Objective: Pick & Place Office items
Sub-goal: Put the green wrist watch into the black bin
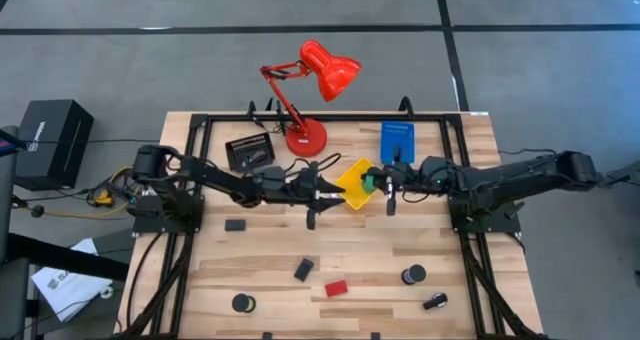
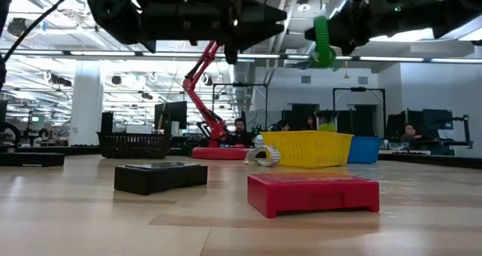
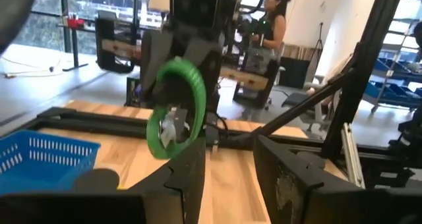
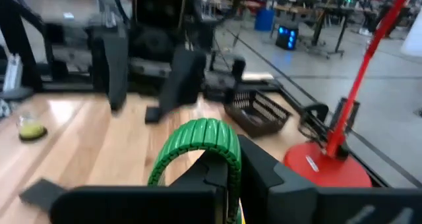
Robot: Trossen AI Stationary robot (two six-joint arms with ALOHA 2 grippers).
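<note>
Green ribbed plastic ring [image 4: 198, 145] — pinched by the right gripper [image 1: 384, 183] above the yellow mesh tray [image 1: 352, 176]; left gripper [image 1: 318, 190] fingers held spread, nothing between them.

Colours I saw on my desk [image 1: 270, 270]

Pale striped wood; a ribbed green ring [image 4: 198, 141]; red lamp [image 1: 318, 80]; yellow tray [image 1: 356, 183], blue tray [image 1: 396, 140], black tray [image 1: 249, 152]; red block [image 1: 336, 288].

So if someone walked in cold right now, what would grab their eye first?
Probably the green ring, pinched in the right gripper and held high over the yellow tray at the table's middle. Next, the tall red desk lamp at the far edge, and the left gripper facing the ring empty, jaws apart.
</note>
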